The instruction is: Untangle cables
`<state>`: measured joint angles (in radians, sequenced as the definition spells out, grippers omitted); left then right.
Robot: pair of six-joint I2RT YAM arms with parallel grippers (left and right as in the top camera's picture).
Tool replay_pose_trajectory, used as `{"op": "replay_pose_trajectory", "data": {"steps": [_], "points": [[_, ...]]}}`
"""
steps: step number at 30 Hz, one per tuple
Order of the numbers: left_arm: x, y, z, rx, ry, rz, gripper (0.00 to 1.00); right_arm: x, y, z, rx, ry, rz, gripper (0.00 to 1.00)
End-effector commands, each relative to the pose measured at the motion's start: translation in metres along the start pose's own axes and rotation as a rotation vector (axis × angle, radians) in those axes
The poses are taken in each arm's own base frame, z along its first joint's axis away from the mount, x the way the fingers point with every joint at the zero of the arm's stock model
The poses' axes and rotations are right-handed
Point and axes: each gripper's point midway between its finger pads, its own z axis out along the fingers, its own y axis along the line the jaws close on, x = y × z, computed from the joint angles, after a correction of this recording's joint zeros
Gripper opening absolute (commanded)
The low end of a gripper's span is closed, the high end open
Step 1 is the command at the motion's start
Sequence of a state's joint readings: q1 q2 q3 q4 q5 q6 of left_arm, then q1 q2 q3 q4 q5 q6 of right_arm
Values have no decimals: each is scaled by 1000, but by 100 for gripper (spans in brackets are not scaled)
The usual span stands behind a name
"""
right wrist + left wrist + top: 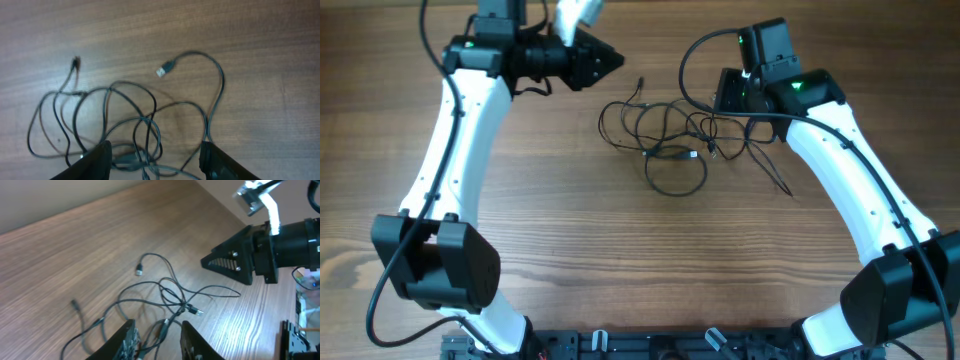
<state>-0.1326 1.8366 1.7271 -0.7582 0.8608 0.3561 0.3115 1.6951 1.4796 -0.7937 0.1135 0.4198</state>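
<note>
- Wood-grain counter (620, 260) of brown planks carries everything.
- Thin black cables (670, 150) lie on it in one loose tangle toward the far middle, with loops overlapping and crossing.
- One strand ends in a silver-tipped USB plug (167, 67) that lies on bare wood just outside the loops. Another ends in a small black plug (75, 62) at the tangle's far-left fringe.
- A second silver-tipped plug (197, 312) sits beside a crossing of strands inside the knot.
- Right gripper (156, 150) hangs over the tangle's right end with its fingers partly open. Several strands run between them in its wrist view, but it does not touch them.
- Left gripper (158, 327) sits off the tangle's far-left side, near the small black plug. Its fingers are parted, and a strand shows in the gap, unclamped.
- White left arm (450, 130) and white right arm (850, 190) reach in from the near edge, one on either side.
</note>
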Motion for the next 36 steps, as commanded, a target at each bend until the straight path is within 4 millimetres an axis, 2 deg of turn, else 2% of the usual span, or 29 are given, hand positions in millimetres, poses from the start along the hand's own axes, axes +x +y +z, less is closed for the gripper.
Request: {"op": "replay_pose_trajectory", "data": {"steps": [1, 11, 16, 20, 24, 27, 33, 36], "points": [[-1, -10, 14, 8, 19, 33, 32, 2, 1, 0, 7, 2, -35, 59], [9, -16, 44, 53, 55, 21, 32, 25, -12, 16, 60, 111, -38, 58], [13, -21, 64, 80, 70, 22, 34, 25, -12, 19, 63, 109, -41, 57], [20, -28, 88, 111, 89, 34, 35, 26, -17, 18, 88, 111, -40, 57], [26, -23, 109, 86, 105, 13, 34, 24, -30, 17, 165, 92, 4, 57], [33, -17, 125, 62, 118, -11, 34, 21, -50, 15, 245, 75, 62, 57], [48, -4, 141, 40, 147, -30, 33, 16, -78, 14, 290, 82, 124, 57], [55, 2, 147, 33, 163, -46, 33, 16, -83, 15, 290, 86, 135, 57]]}}
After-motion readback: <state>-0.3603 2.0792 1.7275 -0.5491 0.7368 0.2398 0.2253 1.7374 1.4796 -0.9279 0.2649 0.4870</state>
